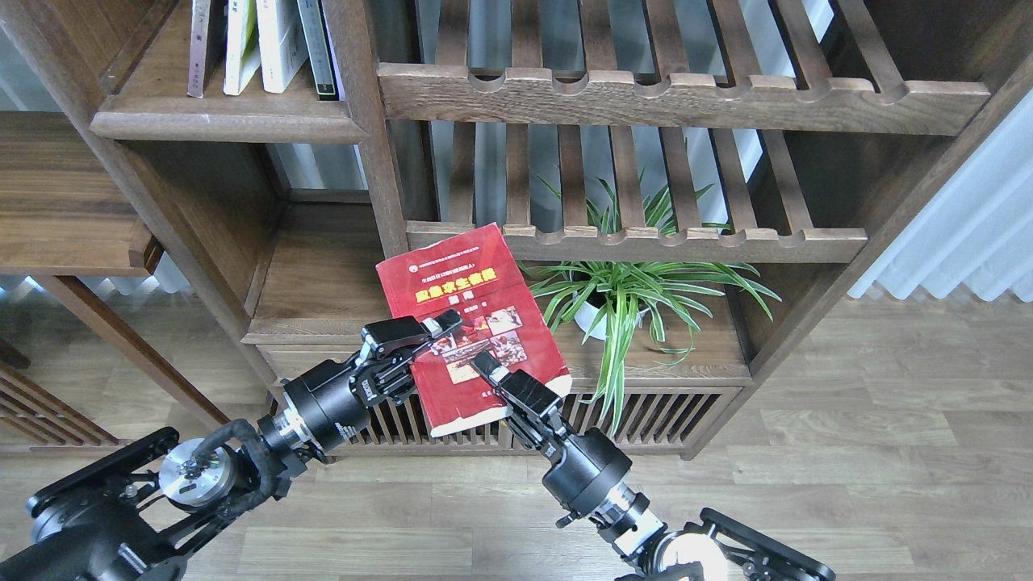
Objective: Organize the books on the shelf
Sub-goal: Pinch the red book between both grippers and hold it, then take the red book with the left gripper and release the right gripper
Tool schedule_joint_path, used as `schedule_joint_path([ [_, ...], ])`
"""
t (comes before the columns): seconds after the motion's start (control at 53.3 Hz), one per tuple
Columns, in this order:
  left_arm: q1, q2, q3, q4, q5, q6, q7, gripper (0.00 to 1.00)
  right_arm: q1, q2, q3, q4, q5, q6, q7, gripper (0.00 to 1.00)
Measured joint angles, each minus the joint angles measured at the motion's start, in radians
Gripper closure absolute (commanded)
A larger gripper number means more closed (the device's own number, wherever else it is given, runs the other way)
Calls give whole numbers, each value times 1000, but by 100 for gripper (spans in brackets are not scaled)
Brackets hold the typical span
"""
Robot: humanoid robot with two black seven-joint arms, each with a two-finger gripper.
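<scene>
red book (468, 311) | clamped by left hand (432, 329) and right hand (484, 367) | potted plant (625, 294) just beside, right

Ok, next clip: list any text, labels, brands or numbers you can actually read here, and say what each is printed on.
Red book, yellow title characters on the cover: present, too blurred to read.
Red book, small line in the arc above the title: too small to read.
Left gripper, small white lettering on its body: too small to read.
Upright books on the upper shelf: no readable spine text.
Nothing can be quoted with confidence.
</scene>
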Motion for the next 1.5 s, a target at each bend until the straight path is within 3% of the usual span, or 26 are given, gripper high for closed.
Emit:
schedule_joint_path([
  [0.075, 0, 0, 1, 0, 0, 0, 0, 93, 0, 1, 0, 0, 0, 0, 0, 91],
  [0.169, 0, 0, 2, 0, 0, 0, 0, 93, 0, 2, 0, 0, 0, 0, 0, 75],
  [0.413, 2, 2, 7, 0, 1, 0, 0, 93, 1, 4, 0, 0, -3, 0, 1, 49],
  [0.807, 7, 10, 10, 1, 2, 0, 1, 92, 2, 6, 13, 0, -7, 0, 1, 18],
  [1.219, -3, 29, -2, -17, 7, 0, 2, 94, -2, -7, 130, -42, -6, 0, 3, 9],
  [1.501, -4, 74, -21, -65, 57, 0, 2, 95, -3, -1, 185, -45, -5, 0, 3, 8],
])
